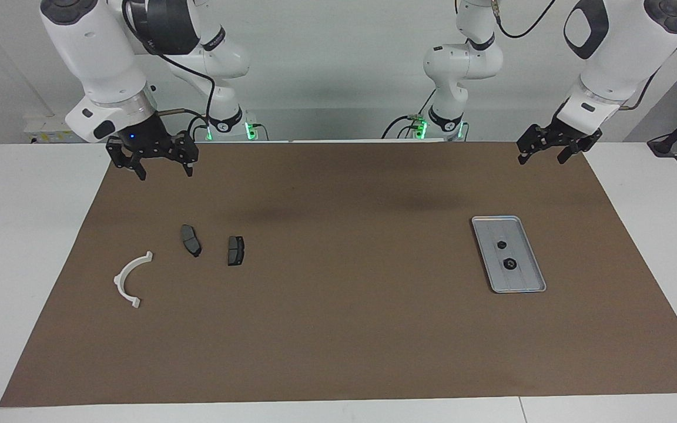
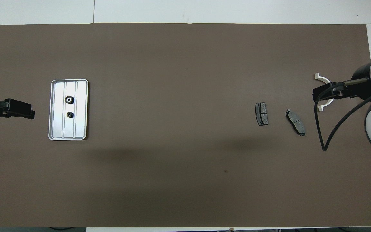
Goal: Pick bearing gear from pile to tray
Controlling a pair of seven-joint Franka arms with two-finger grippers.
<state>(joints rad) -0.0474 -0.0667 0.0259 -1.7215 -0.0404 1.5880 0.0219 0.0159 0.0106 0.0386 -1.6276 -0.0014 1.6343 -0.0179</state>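
Observation:
The tray (image 1: 520,282) (image 2: 80,125) lies on the brown mat toward the left arm's end, with two small black bearing gears (image 1: 510,264) (image 2: 69,100) in it. Toward the right arm's end lies the pile: a white arc (image 1: 118,282) (image 2: 323,77) and two dark brake pads (image 1: 191,239) (image 2: 261,113). My right gripper (image 1: 164,172) (image 2: 315,96) hangs open and empty above the mat near the pile, covering part of the arc in the overhead view. Above the mat's edge, beside the tray, my left gripper (image 1: 541,158) (image 2: 31,112) is open and empty.
The brown mat (image 1: 350,329) covers most of the white table (image 1: 15,247). A black cable (image 2: 320,129) loops down from the right arm's wrist.

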